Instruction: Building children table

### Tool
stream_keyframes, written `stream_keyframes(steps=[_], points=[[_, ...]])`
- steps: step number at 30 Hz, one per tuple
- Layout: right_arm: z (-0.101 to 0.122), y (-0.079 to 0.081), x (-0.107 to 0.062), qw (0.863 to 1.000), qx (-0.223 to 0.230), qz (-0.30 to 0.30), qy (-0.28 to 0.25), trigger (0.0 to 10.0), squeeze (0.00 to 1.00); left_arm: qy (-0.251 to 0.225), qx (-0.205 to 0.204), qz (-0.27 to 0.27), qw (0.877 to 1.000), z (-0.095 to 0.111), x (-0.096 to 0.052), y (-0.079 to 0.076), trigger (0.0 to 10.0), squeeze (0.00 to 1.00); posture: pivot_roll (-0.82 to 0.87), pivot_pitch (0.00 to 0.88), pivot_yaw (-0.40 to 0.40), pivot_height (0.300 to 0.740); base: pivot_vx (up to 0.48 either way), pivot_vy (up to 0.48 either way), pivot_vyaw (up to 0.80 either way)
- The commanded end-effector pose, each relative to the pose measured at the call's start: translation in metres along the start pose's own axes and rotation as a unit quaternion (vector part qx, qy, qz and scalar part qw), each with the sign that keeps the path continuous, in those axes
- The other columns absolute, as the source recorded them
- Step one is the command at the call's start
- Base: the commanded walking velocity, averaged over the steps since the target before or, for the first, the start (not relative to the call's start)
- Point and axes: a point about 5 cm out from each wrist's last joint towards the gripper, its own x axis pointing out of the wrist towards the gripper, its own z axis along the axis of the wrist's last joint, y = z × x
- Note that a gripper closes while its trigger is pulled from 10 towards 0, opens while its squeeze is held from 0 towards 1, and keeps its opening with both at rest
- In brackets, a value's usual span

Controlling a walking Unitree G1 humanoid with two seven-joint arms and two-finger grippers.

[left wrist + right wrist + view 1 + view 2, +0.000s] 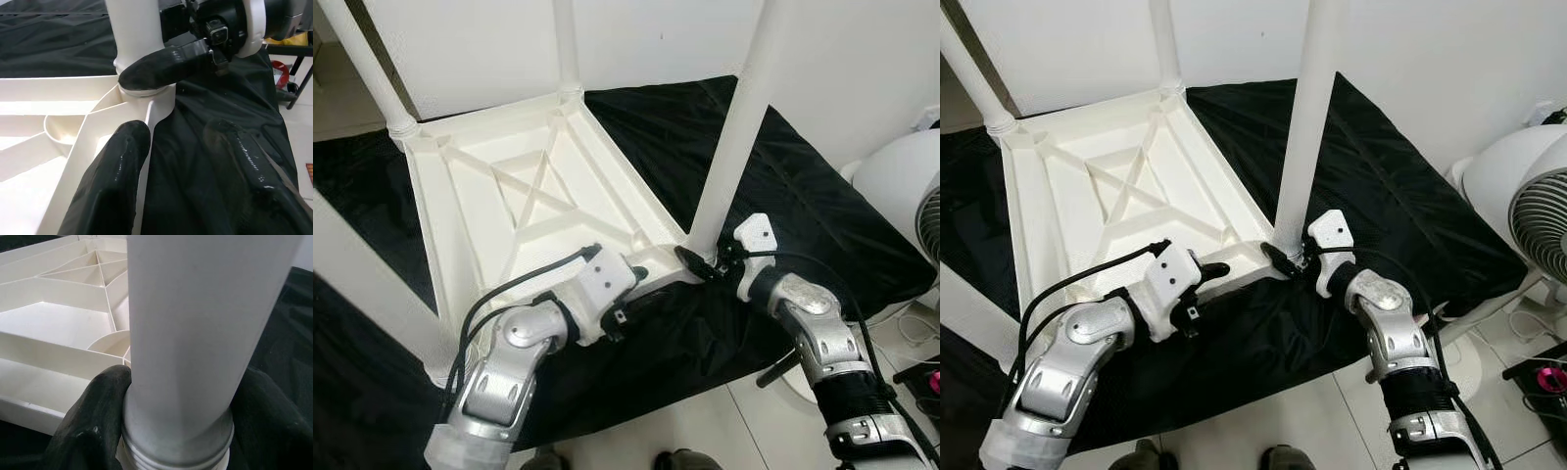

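A white children's table top lies upside down on a black cloth. White legs stand at its far corners, and another crosses the near left. My right gripper is shut around the base of the near-right leg, just above its threaded collar; one black finger presses each side. My left gripper is open at that same corner, astride the top's rim. One finger rests inside it, the other is above the cloth outside.
A white fan stands close on the right, with cables and a pink item on the tiled floor below it. A white wall rises behind the table. Dark feet show at the bottom edge.
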Motion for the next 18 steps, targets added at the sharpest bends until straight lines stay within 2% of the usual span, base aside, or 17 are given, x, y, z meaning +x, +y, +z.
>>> stream_keyframes(steps=[1,3,4,6,7,8,11,13,14,16,17,18], points=[[0.001,0.003,0.004,1.000,-0.001,0.006,-0.009,0.0,0.00,0.008,0.001,0.040,0.999,-0.002,0.003,0.004,10.0,0.00,-0.09,0.009,0.039,0.740,0.000,0.000,0.00],[0.000,0.005,0.004,1.000,0.001,0.005,-0.011,0.0,0.00,0.008,0.002,0.047,0.999,-0.002,0.005,0.006,10.0,0.00,-0.10,0.000,0.041,0.740,0.000,0.000,0.00],[0.000,0.009,0.004,1.000,0.002,0.001,-0.015,3.5,0.00,0.008,0.006,0.053,0.999,-0.001,0.008,0.008,10.0,0.00,-0.10,0.000,0.038,0.740,0.000,0.000,0.00],[0.000,0.009,0.004,1.000,0.002,0.001,-0.015,3.5,0.00,0.008,0.006,0.053,0.999,-0.001,0.008,0.008,10.0,0.00,-0.10,0.000,0.038,0.740,0.000,0.000,0.00],[0.000,0.015,0.004,1.000,0.011,-0.007,-0.021,10.0,0.00,0.010,0.014,0.059,0.998,-0.001,0.010,0.011,10.0,0.00,-0.10,0.000,0.038,0.740,0.000,0.000,0.00],[0.000,0.021,0.003,0.999,0.021,-0.016,-0.027,10.0,0.00,0.012,0.022,0.066,0.998,-0.002,0.011,0.013,10.0,0.00,-0.10,0.000,0.040,0.740,0.000,0.000,0.00],[-0.001,0.024,0.003,0.998,0.029,-0.046,-0.024,10.0,0.00,0.016,0.027,0.074,0.997,-0.003,0.013,0.016,10.0,0.00,-0.11,0.000,0.044,0.740,0.000,0.000,0.00],[-0.005,0.027,0.002,0.992,0.040,-0.118,-0.016,10.0,0.00,0.018,0.029,0.082,0.996,-0.003,0.015,0.020,10.0,0.00,-0.12,0.000,0.051,0.740,0.000,0.000,0.00],[-0.005,0.027,0.002,0.992,0.040,-0.118,-0.016,10.0,0.00,0.018,0.029,0.082,0.996,-0.003,0.015,0.020,10.0,0.00,-0.12,0.000,0.051,0.740,0.000,0.000,0.00],[-0.007,0.029,0.001,0.978,0.069,-0.197,-0.008,10.0,0.00,0.014,0.028,0.084,0.996,-0.003,0.017,0.023,10.0,0.00,-0.12,0.000,0.052,0.740,0.000,0.000,0.00],[-0.007,0.029,0.001,0.978,0.069,-0.197,-0.008,10.0,0.00,0.014,0.028,0.084,0.996,-0.003,0.017,0.023,10.0,0.00,-0.12,0.000,0.052,0.740,0.000,0.000,0.00],[-0.008,0.031,0.001,0.966,0.084,-0.245,-0.002,10.0,0.00,0.013,0.029,0.085,0.996,-0.003,0.018,0.024,10.0,0.00,-0.13,0.000,0.051,0.740,0.000,0.000,0.00]])
